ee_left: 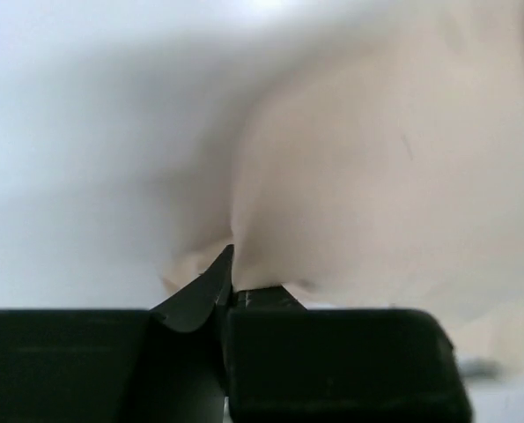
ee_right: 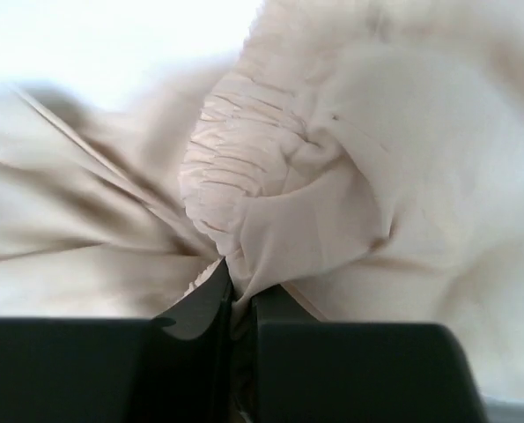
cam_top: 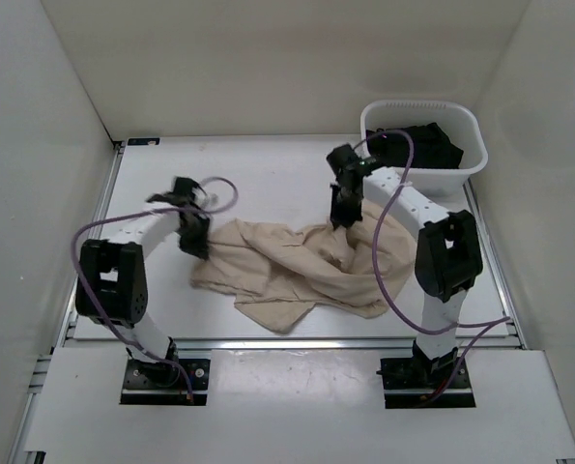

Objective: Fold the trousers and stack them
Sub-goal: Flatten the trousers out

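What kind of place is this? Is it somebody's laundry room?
Probably not a home. It looks like a robot test booth: plain white walls box in a white table, two robot arms are bolted at its edge, and beige trousers lie near a white basket of dark clothes.

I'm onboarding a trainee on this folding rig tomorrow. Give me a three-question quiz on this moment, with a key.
1. True or false: the trousers lie flat and folded on the table.
2. Left gripper, right gripper: which is shut on the trousers? A left only; B right only; C both.
3. Fill in: the white basket holds ___ cloth.
Key: 1 false, they lie crumpled; 2 C; 3 dark.
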You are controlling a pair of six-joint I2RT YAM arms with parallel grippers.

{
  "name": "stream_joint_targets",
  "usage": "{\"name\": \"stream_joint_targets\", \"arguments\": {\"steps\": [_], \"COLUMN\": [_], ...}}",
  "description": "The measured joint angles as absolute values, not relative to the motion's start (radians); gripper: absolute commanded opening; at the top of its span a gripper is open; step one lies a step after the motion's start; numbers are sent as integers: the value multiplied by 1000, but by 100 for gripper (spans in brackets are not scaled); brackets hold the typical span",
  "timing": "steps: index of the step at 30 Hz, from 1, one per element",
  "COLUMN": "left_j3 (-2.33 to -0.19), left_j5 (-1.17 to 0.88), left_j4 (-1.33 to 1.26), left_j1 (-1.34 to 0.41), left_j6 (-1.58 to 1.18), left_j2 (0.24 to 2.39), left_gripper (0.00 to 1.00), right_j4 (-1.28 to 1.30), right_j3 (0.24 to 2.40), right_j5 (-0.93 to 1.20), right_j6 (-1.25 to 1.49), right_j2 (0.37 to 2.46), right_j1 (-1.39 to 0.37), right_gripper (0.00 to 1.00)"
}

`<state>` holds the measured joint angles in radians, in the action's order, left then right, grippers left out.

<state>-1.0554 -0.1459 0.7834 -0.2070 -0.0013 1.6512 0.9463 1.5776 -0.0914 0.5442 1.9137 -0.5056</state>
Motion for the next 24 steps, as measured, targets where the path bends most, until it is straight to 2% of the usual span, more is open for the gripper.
{"name": "stream_joint_targets", "arguments": {"steps": [4,7,11,13,14,16,17,18,21,22,24], "left_j3": [-1283,-1422,-1439,-1408,-1377,-1288,-1240,-1176,-1013,-979,-938], "left_j5": [-59,-2,65,79,89,105,113,121,119,115,100], "left_j4": [760,722,722,725,721,720,725,728,822,876,968], "left_j1": [146,360,487,487,486,482,483,484,488,489,489], "left_j6": [-1,-1,-1,-1,0,0,0,0,3,3,4], "left_j2": [1641,1615,1493,1421,1380,1293,1258,1217,1137,1131,1136], "left_gripper": [15,15,15,15,15,15,15,23,54,67,76], "right_j4": [883,823,774,781,785,803,831,858,936,975,1046], "right_j3": [1822,1908,1803,1668,1579,1372,1284,1177,907,838,754], "right_j5": [6,23,-32,-81,-111,-176,-200,-226,-277,-293,-330], "right_j6": [550,556,577,606,628,690,732,765,875,910,970], "right_j2": [1848,1716,1449,1322,1258,1152,1118,1088,1034,1017,978], "right_j1": [-506,-505,-465,-424,-402,-364,-354,-348,-344,-342,-340], "right_gripper": [0,0,1,9,30,67,82,99,99,99,99]}}
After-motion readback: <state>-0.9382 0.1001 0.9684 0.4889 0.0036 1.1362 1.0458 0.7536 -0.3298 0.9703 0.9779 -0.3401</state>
